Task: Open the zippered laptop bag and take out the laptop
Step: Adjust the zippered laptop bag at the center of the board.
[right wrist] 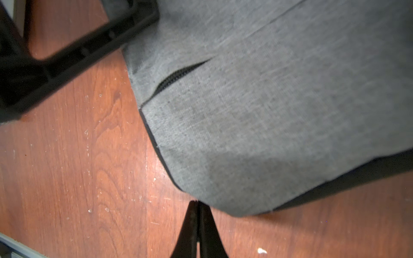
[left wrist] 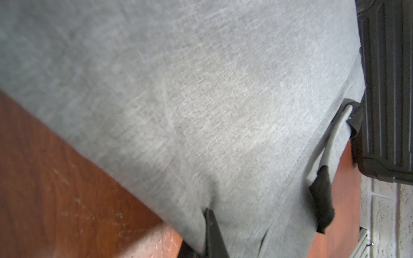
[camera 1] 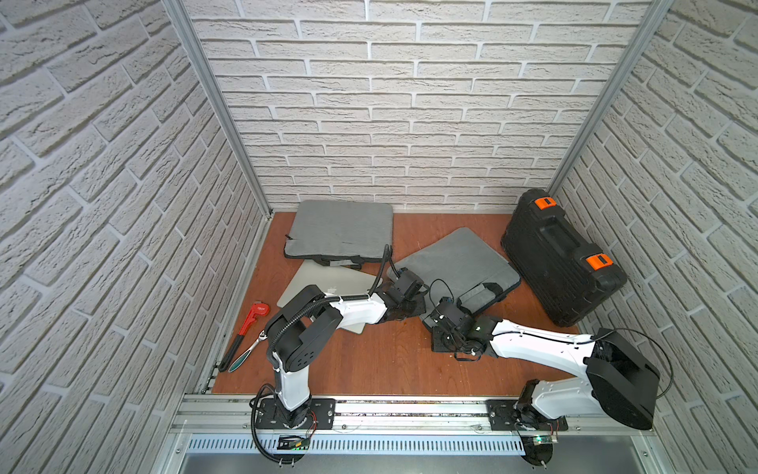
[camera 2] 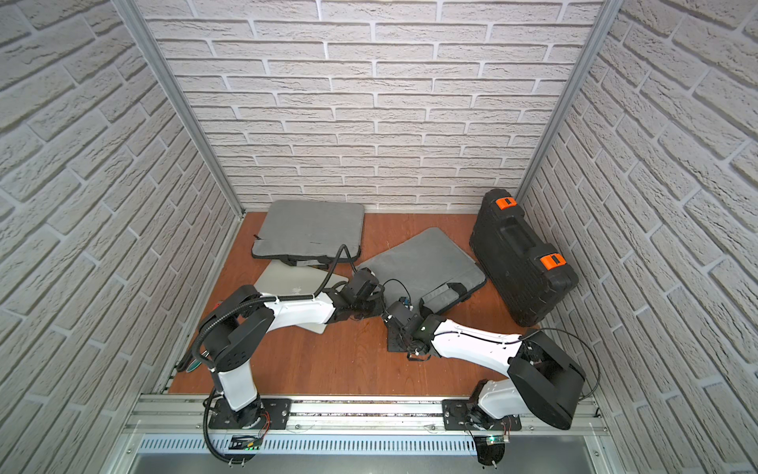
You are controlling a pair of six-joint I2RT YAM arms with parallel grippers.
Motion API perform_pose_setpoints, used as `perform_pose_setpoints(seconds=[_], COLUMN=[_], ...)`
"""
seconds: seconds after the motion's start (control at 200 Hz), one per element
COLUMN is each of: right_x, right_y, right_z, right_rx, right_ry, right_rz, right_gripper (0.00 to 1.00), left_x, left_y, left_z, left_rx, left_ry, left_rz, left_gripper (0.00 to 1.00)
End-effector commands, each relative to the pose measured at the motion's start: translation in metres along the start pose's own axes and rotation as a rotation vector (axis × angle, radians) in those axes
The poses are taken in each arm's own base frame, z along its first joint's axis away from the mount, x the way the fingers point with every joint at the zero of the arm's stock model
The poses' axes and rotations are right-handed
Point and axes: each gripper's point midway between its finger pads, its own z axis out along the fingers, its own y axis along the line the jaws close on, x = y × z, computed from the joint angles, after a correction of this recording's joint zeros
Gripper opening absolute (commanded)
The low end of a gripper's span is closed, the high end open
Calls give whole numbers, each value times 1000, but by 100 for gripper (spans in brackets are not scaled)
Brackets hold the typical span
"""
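Observation:
A grey laptop bag point(camera 1: 459, 258) point(camera 2: 422, 262) lies at an angle in the middle of the table, handle towards the front. My left gripper point(camera 1: 414, 299) point(left wrist: 210, 223) is at its left edge, shut on a fold of its fabric point(left wrist: 201, 111). My right gripper point(camera 1: 434, 324) point(right wrist: 196, 202) is shut, nothing showing between its jaws, tips right against the bag's near corner point(right wrist: 268, 122). A short stretch of closed black zipper point(right wrist: 178, 76) shows there. A silver laptop point(camera 1: 324, 279) point(camera 2: 287, 283) lies flat beneath my left arm.
A second grey bag point(camera 1: 340, 230) point(camera 2: 311, 230) lies at the back left, overlapping the laptop's far edge. A black hard case point(camera 1: 562, 262) point(left wrist: 388, 89) with orange latches stands close on the right. A red pipe wrench point(camera 1: 250, 324) and pliers point(camera 1: 246, 353) lie by the left wall.

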Motion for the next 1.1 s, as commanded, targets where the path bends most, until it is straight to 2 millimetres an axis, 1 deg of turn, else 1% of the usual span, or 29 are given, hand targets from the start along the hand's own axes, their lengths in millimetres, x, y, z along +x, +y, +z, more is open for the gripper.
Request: perform_pose_setpoints(seconds=[0.0,0.18,0.32,0.49,0.775,0.87,0.97,1.095], right_x=[-14,-10,-10,-14,-17,-17,-15,-7], right_y=[18,-2,-12,-20,-33,-36,-41,-51], right_z=[-9,-15,-17,-19,-15,-17,-22,-27], right_rx=[-55,24,66,89,114,114,120,130], right_ry=[-49,-48,-50,-58,-37,-32,-24,1], right_rz=[-1,-20,-32,-43,-58,-66,-76,-82], right_gripper=[6,6,6,6,6,6,6,6], left_x=[3,4,3,-3,-9,-12,-19,-28], left_y=[5,19,28,39,55,60,66,71], left_z=[-4,-9,-10,-12,-15,-15,-14,-12], left_rx=[-35,-87,-104,-104,-136,-144,-156,-173], left_ry=[32,84,120,136,145,142,135,130], left_rz=[75,156,192,203,229,226,229,238], left_gripper=[0,0,0,0,0,0,0,0])
